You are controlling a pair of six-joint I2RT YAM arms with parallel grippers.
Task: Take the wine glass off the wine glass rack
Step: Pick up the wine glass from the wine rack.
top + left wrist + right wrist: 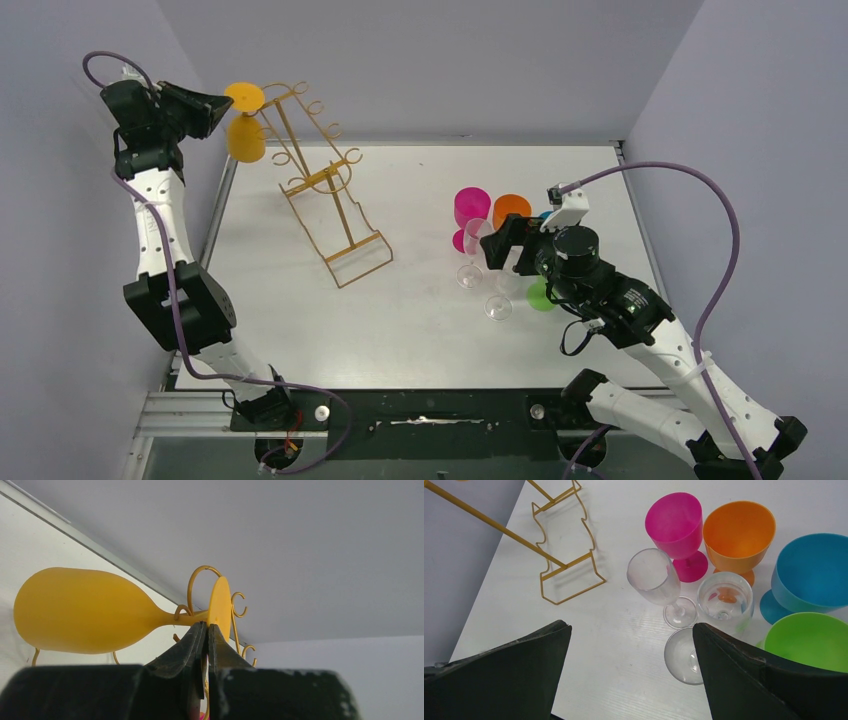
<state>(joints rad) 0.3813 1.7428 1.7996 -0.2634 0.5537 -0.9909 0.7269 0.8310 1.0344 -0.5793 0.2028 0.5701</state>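
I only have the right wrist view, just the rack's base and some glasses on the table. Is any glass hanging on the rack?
Observer: Yes, one yellow wine glass hangs upside down from a top hook of the wine glass rack.
Operator: Where's the left arm?
Observer: The left pincer is raised beside that glass's foot.
Operator: Gripping it?
Observer: In the left wrist view the jaws are nearly together just under the stem. Whether they pinch the foot, I cannot tell.
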